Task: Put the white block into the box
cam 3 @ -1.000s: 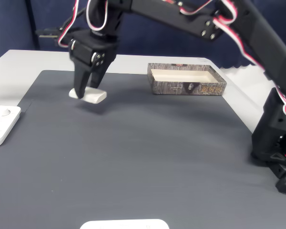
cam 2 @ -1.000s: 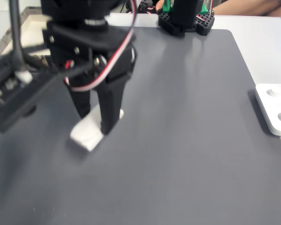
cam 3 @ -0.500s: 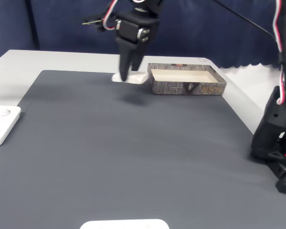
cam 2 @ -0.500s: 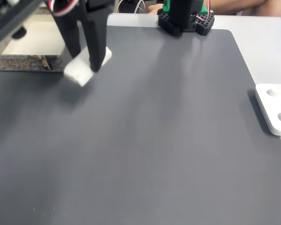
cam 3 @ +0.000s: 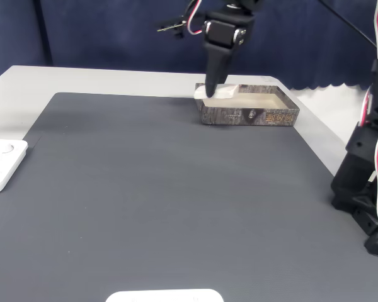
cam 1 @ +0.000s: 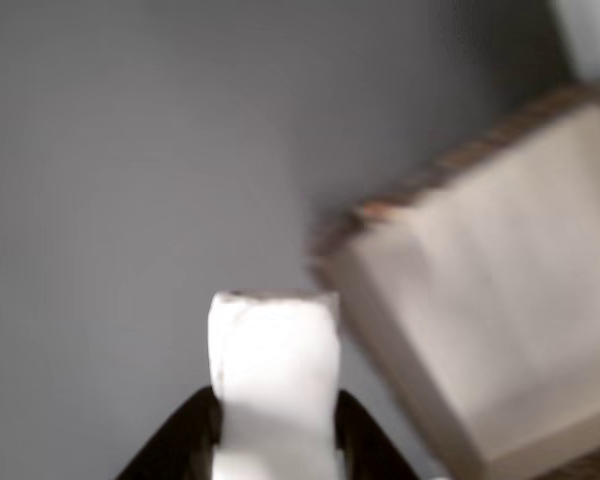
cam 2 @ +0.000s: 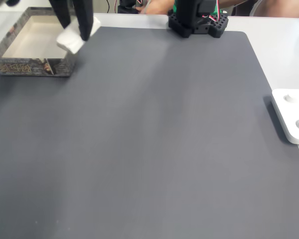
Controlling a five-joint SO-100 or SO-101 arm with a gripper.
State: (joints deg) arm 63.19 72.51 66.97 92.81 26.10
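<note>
The white block [cam 1: 273, 380] is clamped between my black fingers at the bottom of the other view, hanging above the grey mat. My gripper [cam 2: 75, 34] is shut on the white block [cam 2: 72, 38] and holds it in the air over the right-hand rim of the box [cam 2: 25, 64] at the top left of a fixed view. In a fixed view from the front, the gripper [cam 3: 210, 88] holds the block [cam 3: 222, 93] over the left end of the box [cam 3: 252, 115]. The box [cam 1: 500, 310] lies to the right of the block, its pale inside bare.
A dark grey mat [cam 2: 154, 149] covers the table. A white plate [cam 2: 292, 115] lies at the mat's right edge, and shows as the plate [cam 3: 1, 162] at the left. Another white plate [cam 3: 165, 295] sits at the front edge. The arm's base [cam 3: 368, 195] stands at the right.
My gripper has carried the white block up and across the mat from its middle to the near rim of the box. It stayed shut on the block throughout.
</note>
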